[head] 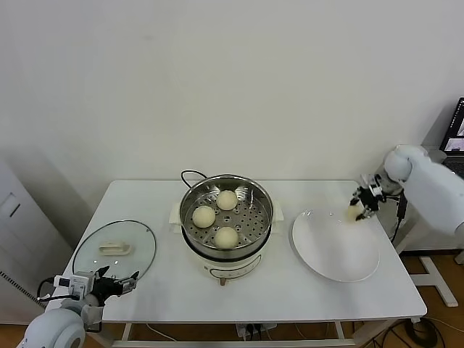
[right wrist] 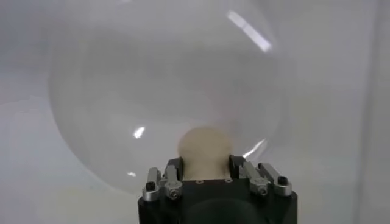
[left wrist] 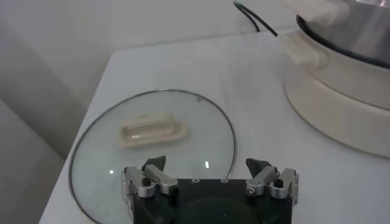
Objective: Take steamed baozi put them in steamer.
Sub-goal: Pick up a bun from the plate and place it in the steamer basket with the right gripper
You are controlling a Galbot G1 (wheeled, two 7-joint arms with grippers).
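Right gripper (right wrist: 205,163) clamps smooth cream baozi (right wrist: 205,149) over plate (head: 330,257); left gripper (left wrist: 207,175) wide.

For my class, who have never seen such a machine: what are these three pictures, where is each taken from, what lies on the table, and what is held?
This is a two-armed robot. One picture looks down from its head; the other two come from cameras on each wrist. On the white table stands a round shiny steel steamer holding three cream-white buns. A round glass lid lies to the left, a flat white plate to the right. The right gripper, at the plate's far edge, is shut on a fourth cream-white bun. The left gripper waits open near the lid.
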